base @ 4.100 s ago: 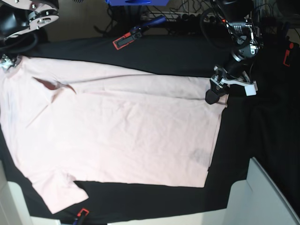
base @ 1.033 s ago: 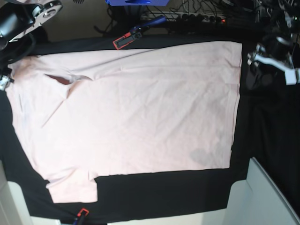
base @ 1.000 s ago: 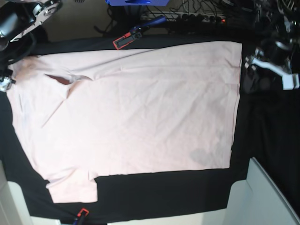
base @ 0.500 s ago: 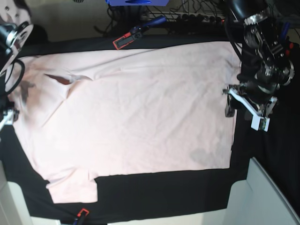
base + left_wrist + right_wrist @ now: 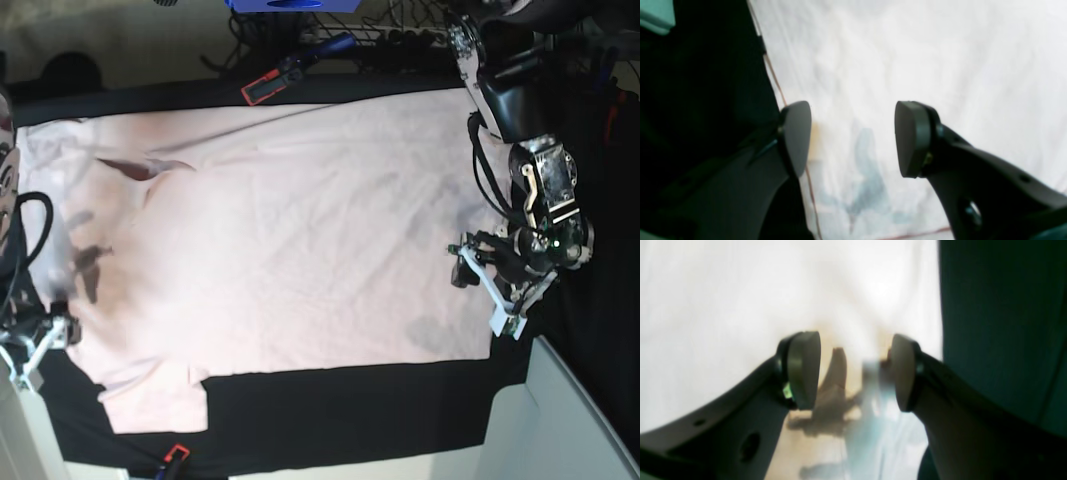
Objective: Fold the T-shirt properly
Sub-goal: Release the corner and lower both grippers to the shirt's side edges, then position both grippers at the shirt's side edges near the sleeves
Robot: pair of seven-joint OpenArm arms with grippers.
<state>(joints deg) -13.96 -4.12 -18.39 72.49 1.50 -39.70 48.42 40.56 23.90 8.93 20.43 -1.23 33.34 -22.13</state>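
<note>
T-shirt (image 5: pixel 270 250): pale pink, spread flat with the plain side up on the black table cloth (image 5: pixel 350 430); neck opening toward the base view's upper left, hem along its right.
Writing: none readable; only a faint grey patch near the hem's lower corner, where something shows through the fabric.
Left gripper (image 5: pixel 853 140): jaws wide apart, nothing between them, poised over the hem edge where the pink fabric meets the black cloth.
Right gripper (image 5: pixel 855 371): jaws parted and empty, above the shirt's edge by the sleeve; its shadow falls on the fabric.
Clamps: a red-tipped clamp (image 5: pixel 262 88) sits on the cloth at the far edge.
</note>
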